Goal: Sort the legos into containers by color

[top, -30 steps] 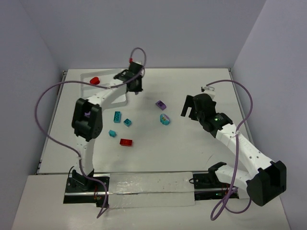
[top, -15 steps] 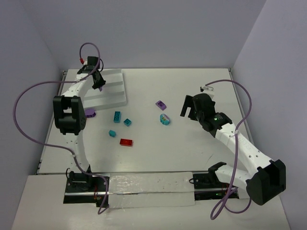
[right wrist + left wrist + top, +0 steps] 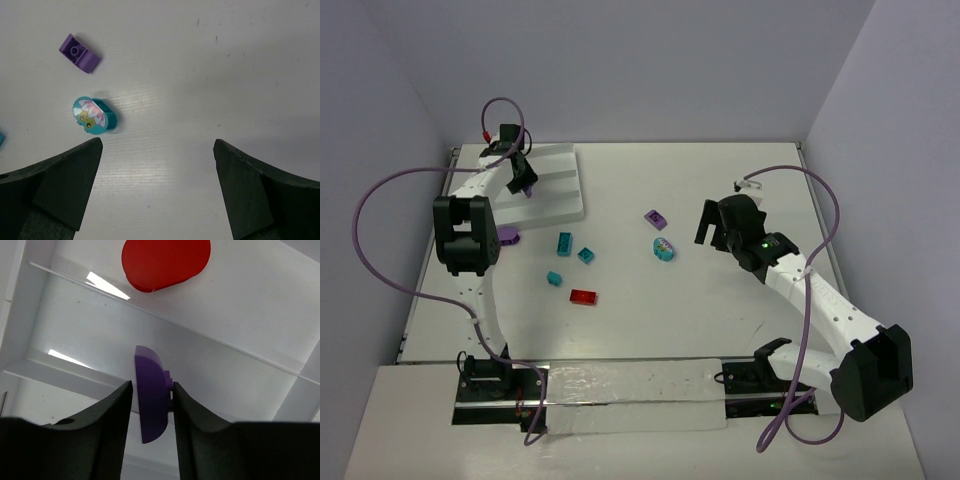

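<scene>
My left gripper [image 3: 523, 176] is over the far left part of the white ribbed tray [image 3: 558, 190], opening around a purple brick [image 3: 147, 370] held on edge above a compartment [image 3: 235, 375]. A red piece [image 3: 165, 262] lies in the compartment beyond. On the table lie three teal bricks [image 3: 564, 243] [image 3: 586, 255] [image 3: 554, 279], a red brick [image 3: 584, 296], a purple brick [image 3: 655, 219], a flat purple piece [image 3: 508, 236] and a rounded teal piece [image 3: 663, 249]. My right gripper [image 3: 713, 226] is open and empty; the rounded teal piece [image 3: 94, 116] and purple brick [image 3: 80, 52] lie to its left.
A long clear strip with black clamps [image 3: 620, 385] lies along the near edge between the arm bases. Purple cables loop from both arms. Walls close the table at the back and sides.
</scene>
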You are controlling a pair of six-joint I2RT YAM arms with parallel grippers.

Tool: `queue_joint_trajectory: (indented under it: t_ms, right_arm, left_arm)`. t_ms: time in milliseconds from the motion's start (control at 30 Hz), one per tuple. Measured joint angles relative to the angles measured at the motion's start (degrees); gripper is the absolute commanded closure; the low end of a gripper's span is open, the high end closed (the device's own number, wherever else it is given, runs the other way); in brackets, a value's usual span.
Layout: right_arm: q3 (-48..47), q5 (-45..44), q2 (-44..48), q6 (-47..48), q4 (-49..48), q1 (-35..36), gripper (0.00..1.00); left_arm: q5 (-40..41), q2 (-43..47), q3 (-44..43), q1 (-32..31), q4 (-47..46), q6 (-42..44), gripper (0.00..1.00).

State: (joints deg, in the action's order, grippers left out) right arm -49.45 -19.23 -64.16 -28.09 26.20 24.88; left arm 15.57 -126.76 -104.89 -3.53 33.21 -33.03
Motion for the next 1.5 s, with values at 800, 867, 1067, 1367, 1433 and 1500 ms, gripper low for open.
queue_joint_trajectory:
  t_ms: [800,867,1067,1367,1433,1500]
  right_arm:
    - [0.00,0.81,1.75,0.04,-0.02,0.00,0.00]
    - [0.00,1.10,1.79,0.04,-0.02,0.00,0.00]
    - [0.00,1.32,2.05,0.09,0.00,0.00,0.00]
    - [0.00,1.21,2.80,0.28,0.00,0.00,0.00]
    - [0.00,1.23,2.78,0.28,0.00,0.00,0.00]
    - [0.00,1.21,2.78,0.30,0.00,0.00,0.00]
  left_arm:
    - [7.06,32.09,24.17,-0.96,0.21,-8.68,0.20]
    - [9.06,33.01,27.07,-0.89,1.60,-12.02,0.17]
    - [10.46,29.99,32.07,-0.85,4.79,-20.35,0.15]
    - [11.69,29.63,35.14,-0.25,3.46,-27.11,0.24]
    - [11.72,29.39,35.14,0.09,2.83,-28.01,0.28]
    - [11.81,28.78,35.14,0.37,2.37,-29.05,0.30]
